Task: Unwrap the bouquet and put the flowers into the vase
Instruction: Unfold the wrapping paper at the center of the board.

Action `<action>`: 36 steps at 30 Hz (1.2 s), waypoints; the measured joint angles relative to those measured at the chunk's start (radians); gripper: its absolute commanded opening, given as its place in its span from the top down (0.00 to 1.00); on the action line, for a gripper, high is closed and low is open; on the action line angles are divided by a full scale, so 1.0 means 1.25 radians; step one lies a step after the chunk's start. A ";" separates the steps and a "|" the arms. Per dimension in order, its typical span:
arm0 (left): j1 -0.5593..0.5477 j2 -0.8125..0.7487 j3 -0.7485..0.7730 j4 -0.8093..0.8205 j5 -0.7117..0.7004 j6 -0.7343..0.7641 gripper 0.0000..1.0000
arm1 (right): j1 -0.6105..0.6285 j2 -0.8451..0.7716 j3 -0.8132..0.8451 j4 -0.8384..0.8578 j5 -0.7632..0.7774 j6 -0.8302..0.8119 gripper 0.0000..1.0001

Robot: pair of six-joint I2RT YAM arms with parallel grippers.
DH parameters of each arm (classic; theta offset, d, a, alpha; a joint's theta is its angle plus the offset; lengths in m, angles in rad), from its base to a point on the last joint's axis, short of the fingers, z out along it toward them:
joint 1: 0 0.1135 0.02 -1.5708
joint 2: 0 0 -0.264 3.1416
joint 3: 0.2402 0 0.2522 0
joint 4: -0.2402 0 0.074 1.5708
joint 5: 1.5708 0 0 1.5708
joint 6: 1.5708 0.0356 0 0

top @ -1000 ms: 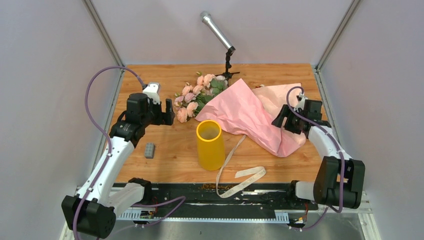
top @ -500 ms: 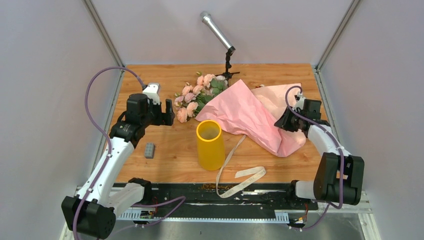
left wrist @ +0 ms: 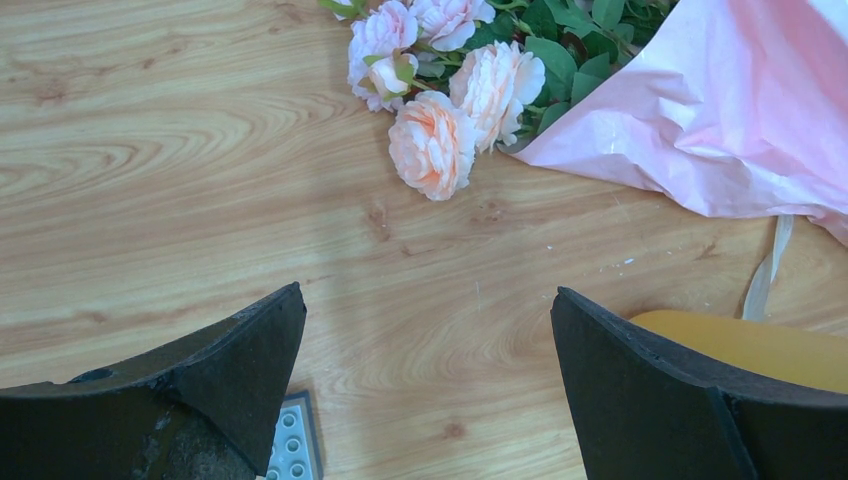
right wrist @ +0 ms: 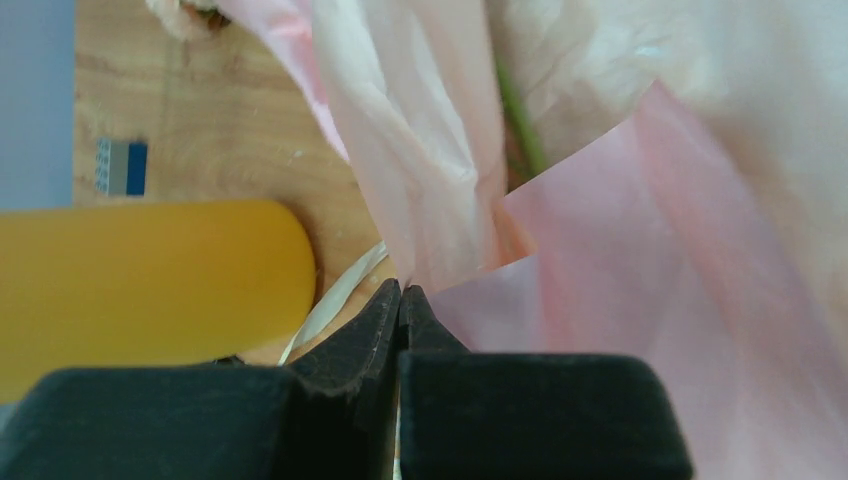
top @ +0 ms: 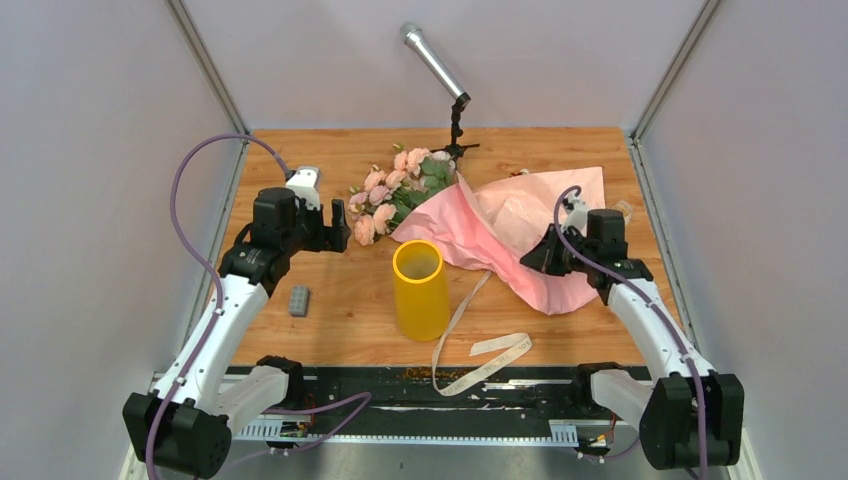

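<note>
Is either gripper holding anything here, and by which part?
The right gripper is shut on the pink wrapping paper, pinching a loose fold of it between its fingertips. The left gripper is open and holds nothing.

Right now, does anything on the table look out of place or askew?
The beige ribbon lies untied beside the vase, its loop hanging past the near edge of the table. The pink wrapping paper is crumpled and half open, pinched by the right gripper.
</note>
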 measured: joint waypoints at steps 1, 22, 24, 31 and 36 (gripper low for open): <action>0.000 0.000 0.000 0.000 0.000 0.000 0.00 | 0.025 -0.006 -0.005 -0.009 -0.001 0.008 1.00; 0.000 0.000 -0.003 0.000 0.012 0.000 0.00 | 0.267 -0.052 -0.104 -0.122 0.073 0.099 1.00; 0.000 0.000 -0.003 0.000 0.012 0.000 0.00 | 0.277 -0.051 -0.104 -0.135 0.077 0.099 1.00; 0.000 0.001 -0.003 0.000 0.012 0.000 0.00 | 0.305 -0.051 -0.104 -0.189 0.085 0.099 0.95; 0.000 0.005 -0.003 0.000 0.010 0.001 0.00 | 0.311 -0.066 -0.100 -0.241 0.087 0.098 0.70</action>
